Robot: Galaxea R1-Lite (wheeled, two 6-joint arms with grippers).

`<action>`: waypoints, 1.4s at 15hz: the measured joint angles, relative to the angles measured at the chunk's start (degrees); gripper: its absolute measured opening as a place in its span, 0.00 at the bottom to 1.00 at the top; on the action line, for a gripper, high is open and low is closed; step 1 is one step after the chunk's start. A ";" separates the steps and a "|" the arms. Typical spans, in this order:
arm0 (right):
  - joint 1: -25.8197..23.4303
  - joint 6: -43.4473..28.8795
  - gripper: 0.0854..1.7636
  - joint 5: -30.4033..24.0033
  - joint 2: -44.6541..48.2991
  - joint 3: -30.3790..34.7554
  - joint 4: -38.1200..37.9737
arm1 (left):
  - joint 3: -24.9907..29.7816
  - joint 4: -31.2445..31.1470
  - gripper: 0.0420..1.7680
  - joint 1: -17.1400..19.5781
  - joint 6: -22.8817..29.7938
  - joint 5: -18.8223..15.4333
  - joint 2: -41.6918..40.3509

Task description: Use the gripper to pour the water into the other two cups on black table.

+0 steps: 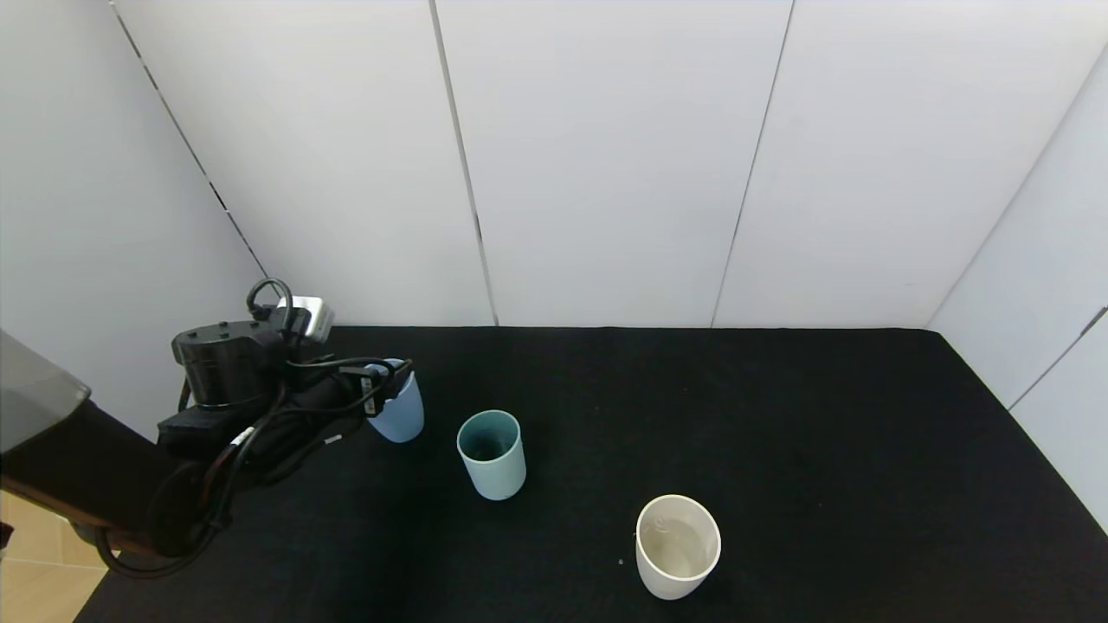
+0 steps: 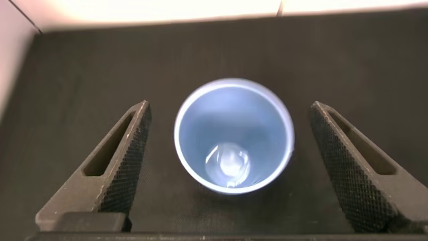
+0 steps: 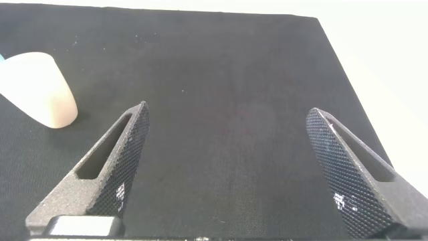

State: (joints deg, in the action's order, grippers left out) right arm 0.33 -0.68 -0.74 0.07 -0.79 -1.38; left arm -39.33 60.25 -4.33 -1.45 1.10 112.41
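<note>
My left gripper [image 1: 389, 382] is open around the light blue tumbler [image 1: 400, 414], which stands upright on the black table [image 1: 779, 433] at the far left. In the left wrist view the gripper [image 2: 231, 107] has a finger on each side of this tumbler [image 2: 234, 134], both clear of its wall. A little water [image 2: 229, 164] shimmers at its bottom. The teal-green cup [image 1: 492, 454] stands just right of it. The cream-white cup [image 1: 678, 545] stands nearer the front, with a faint shimmer inside. My right gripper [image 3: 228, 110] is open and empty above bare table; the cream cup [image 3: 37, 87] shows off to its side.
White wall panels [image 1: 606, 156] close the table at the back and on both sides. The table's far edge and corner show in the right wrist view [image 3: 314, 20]. Open tabletop lies between the cups and the right side.
</note>
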 joint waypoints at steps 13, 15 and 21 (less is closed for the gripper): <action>0.00 -0.02 0.97 0.00 0.00 0.00 -0.02 | 14.75 -13.81 0.96 -1.21 -2.21 4.11 -33.22; 0.00 -0.02 0.97 -0.02 0.00 0.00 -0.02 | 18.08 -19.57 0.96 -1.01 -2.79 5.18 -41.63; -0.02 -0.02 0.97 0.00 0.00 0.00 -0.02 | 22.05 -50.47 0.97 -1.04 -3.25 5.34 -73.77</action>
State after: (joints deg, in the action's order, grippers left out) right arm 0.30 -0.71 -0.74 0.07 -0.79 -1.40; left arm -17.27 9.78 -5.36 -4.71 6.44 38.64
